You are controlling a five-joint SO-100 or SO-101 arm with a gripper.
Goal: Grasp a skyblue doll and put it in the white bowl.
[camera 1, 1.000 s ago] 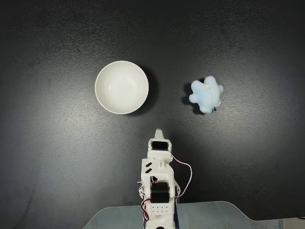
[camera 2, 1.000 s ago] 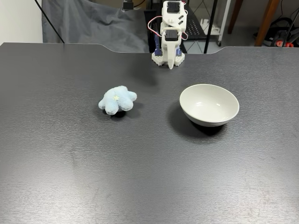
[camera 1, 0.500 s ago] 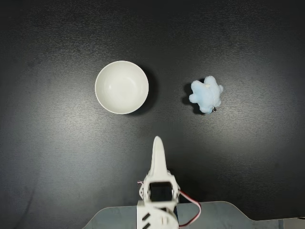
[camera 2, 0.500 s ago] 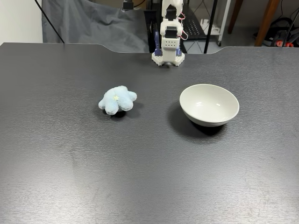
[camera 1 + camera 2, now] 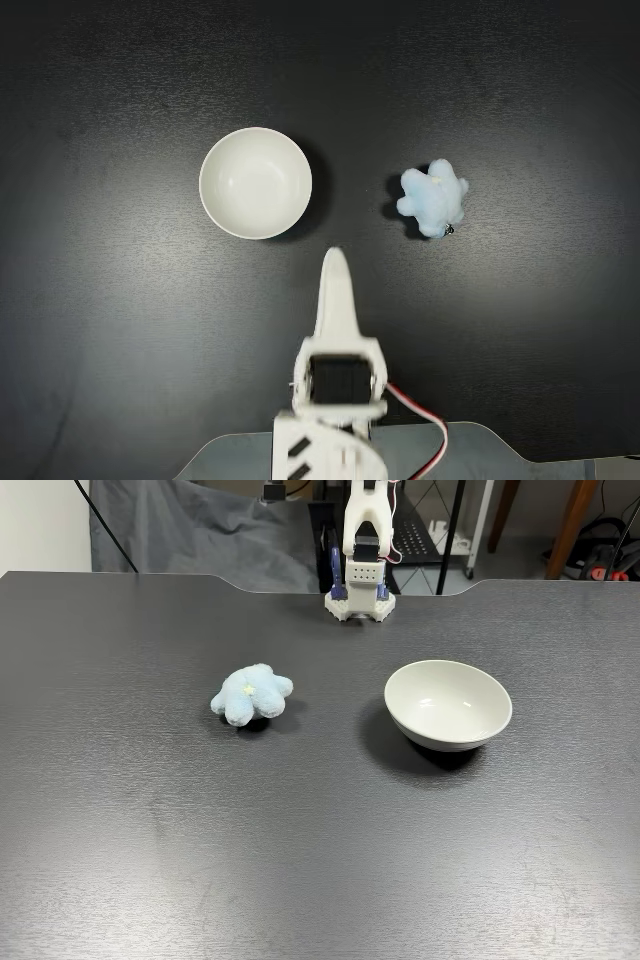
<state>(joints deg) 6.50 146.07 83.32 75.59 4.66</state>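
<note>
The skyblue doll (image 5: 432, 198) is a small fluffy pale-blue plush lying on the black table, right of the white bowl (image 5: 255, 183) in the view from above. In the view from the front the doll (image 5: 250, 693) lies left of the bowl (image 5: 448, 702), which stands upright with nothing in it. My gripper (image 5: 335, 256) reaches out from the bottom edge as one narrow white blade with no gap between its fingers, and holds nothing. Its tip hangs between bowl and doll, short of both.
The arm's base (image 5: 360, 590) stands at the table's far edge in the front view, with red and white wires (image 5: 420, 425) trailing from it. A grey cloth (image 5: 200, 530), furniture legs and cables lie behind the table. Bare black tabletop (image 5: 300, 860) surrounds the objects.
The arm has unfolded from its tucked pose and lifted. The gripper now stretches further out over the table, toward the gap between bowl and doll. Doll and bowl have not moved.
</note>
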